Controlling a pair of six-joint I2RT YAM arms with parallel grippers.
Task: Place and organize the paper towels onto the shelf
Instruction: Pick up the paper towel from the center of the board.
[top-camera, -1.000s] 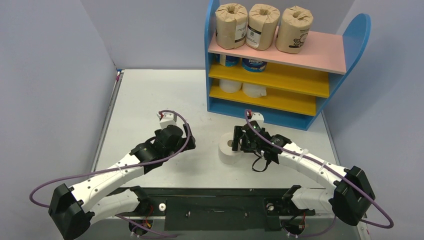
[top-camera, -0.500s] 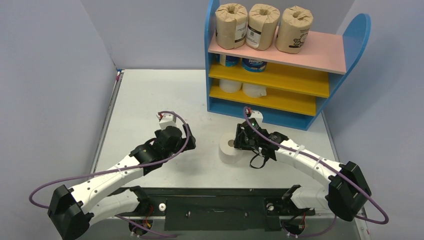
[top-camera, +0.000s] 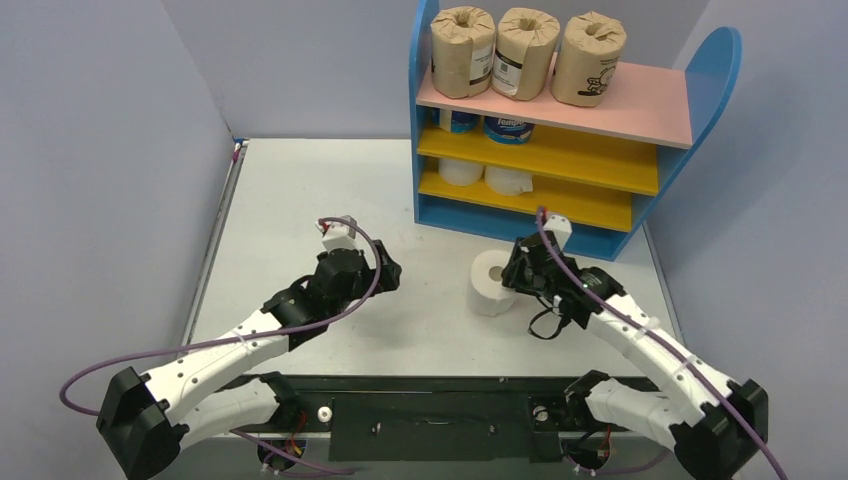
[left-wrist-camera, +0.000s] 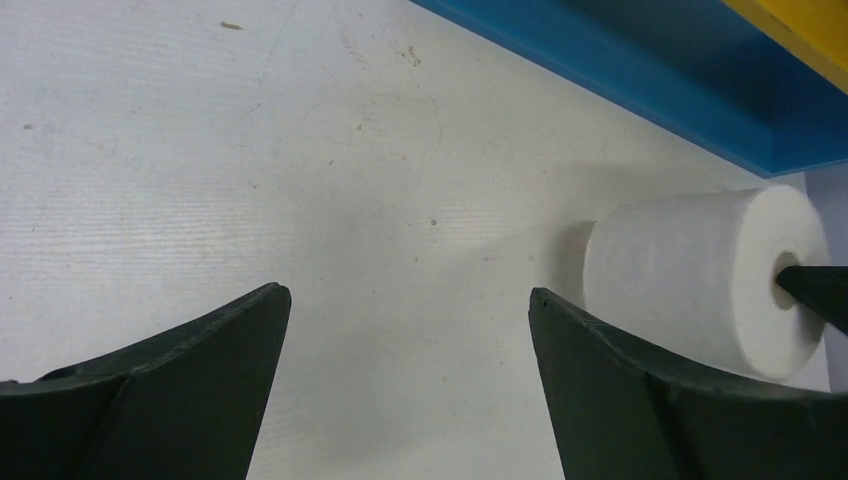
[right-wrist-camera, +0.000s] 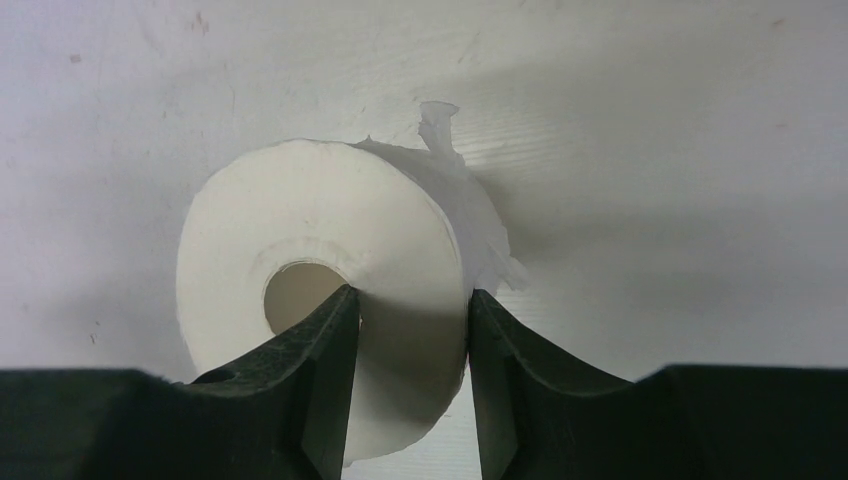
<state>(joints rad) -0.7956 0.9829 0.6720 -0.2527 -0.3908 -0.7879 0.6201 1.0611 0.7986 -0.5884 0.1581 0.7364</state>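
Note:
A plain white paper towel roll is in front of the shelf, held by my right gripper. In the right wrist view that gripper is shut on the roll, one finger in the hollow core and the other on the outer wall. A torn paper edge hangs off the roll's far side. My left gripper stands open over bare table, with the same roll off to its right. Three brown-wrapped rolls stand on the pink top board, two blue-and-white rolls on the middle board and two white rolls on the lower board.
The shelf's blue base lies just beyond the held roll. Grey walls close in the table on the left and right. The right halves of both yellow boards are bare. A black rail runs along the near edge between the arm bases.
My right gripper closed on the white roll and carried it to the right, nearer the shelf. The left arm shifted slightly forward and stayed open.

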